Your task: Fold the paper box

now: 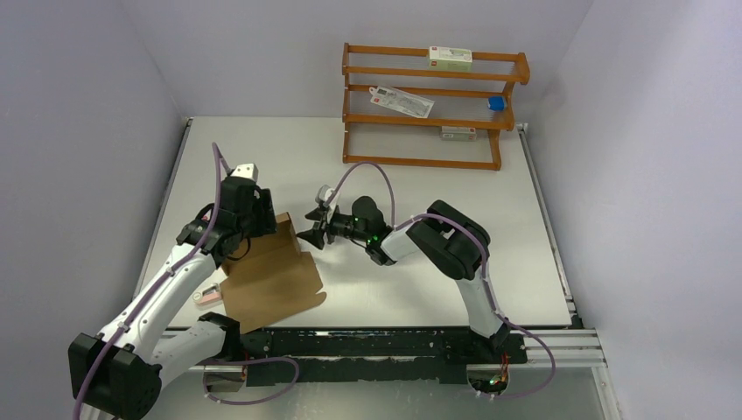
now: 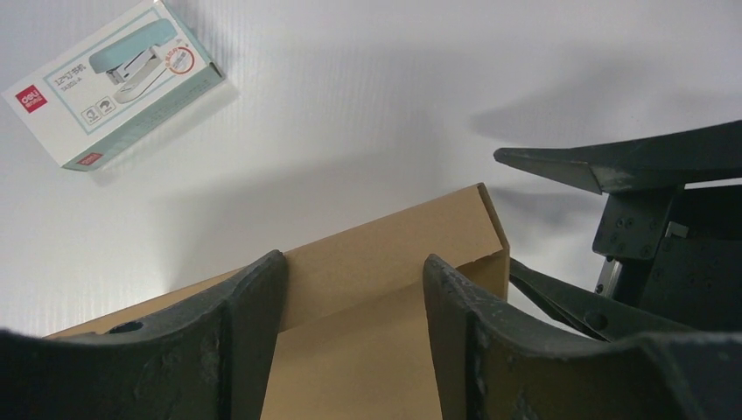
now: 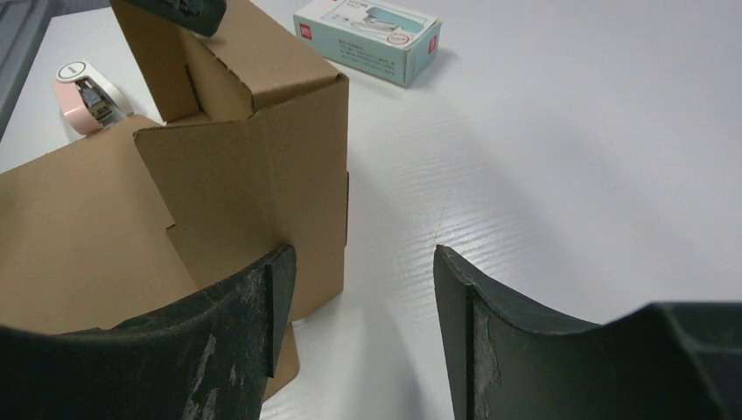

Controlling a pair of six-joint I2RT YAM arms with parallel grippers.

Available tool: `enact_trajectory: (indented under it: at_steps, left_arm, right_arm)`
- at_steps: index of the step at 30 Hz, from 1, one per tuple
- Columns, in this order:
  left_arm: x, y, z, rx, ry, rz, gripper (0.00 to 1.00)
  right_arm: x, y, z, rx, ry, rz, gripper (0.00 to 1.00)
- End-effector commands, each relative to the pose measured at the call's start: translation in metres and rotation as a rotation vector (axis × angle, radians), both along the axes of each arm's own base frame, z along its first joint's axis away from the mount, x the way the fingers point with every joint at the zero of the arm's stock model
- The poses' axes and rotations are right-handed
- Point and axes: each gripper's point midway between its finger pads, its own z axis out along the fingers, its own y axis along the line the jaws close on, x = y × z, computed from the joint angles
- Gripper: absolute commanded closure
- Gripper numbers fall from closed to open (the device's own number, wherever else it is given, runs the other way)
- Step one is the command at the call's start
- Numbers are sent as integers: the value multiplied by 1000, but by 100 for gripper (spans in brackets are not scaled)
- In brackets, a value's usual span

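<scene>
Presently, the box [image 1: 276,280] at 8 o'clock is flanked by the left tool [image 2: 354,262] and right tool [image 3: 363,254], both released.

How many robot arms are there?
2. The left arm reaches over the brown paper box on the left of the table; the right arm bends in from the right toward the box's raised corner. No others seem hidden.
</scene>
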Motion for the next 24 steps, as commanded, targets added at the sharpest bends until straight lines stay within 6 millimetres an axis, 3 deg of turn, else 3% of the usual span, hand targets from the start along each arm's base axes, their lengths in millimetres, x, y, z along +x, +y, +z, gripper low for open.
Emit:
enact_trajectory:
  at_steps: [1,8,19,24]
  left_arm:
    - [-13,-13,-15,-42,71,-81,38]
    - [-15,-21,-20,-66,86,-126,41]
    - [-14,-22,-25,-61,105,-130,43]
    - [-15,-24,-26,-68,107,-139,43]
  right_arm:
    - [-2,17,9,30,-47,27,37]
    - [-8,27,4,30,-48,40,37]
    - [-27,10,5,-5,-37,72,37]
    - [-28,14,11,4,-46,95,36]
